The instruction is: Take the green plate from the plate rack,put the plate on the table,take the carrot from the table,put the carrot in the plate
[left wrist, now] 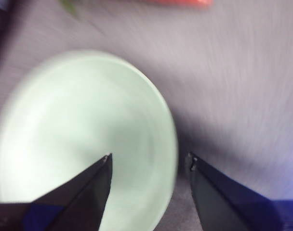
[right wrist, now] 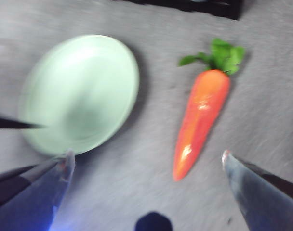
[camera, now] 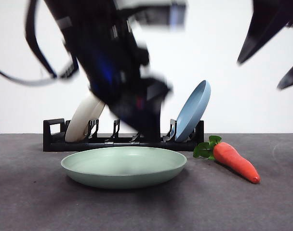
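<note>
Nearest the front camera, the green plate [camera: 123,166] lies flat on the counter [camera: 31,202], just ahead of the rack [camera: 55,137], which holds a cream plate [camera: 81,120] and a blue plate [camera: 192,110].

Over the plate's rim hangs the left claw [left wrist: 149,161], jaws apart and empty. The right claw [right wrist: 146,159], also spread wide and empty, hovers above the carrot [right wrist: 202,122]. In its wrist view the carrot sits between the jaws but off toward one, its long axis running roughly away from the claw, tip nearest, leaves far. So the right arm is the nearer one for the pick, I judge.

Motion blur smears both wrist views; the left arm hides the rack's middle slots.
</note>
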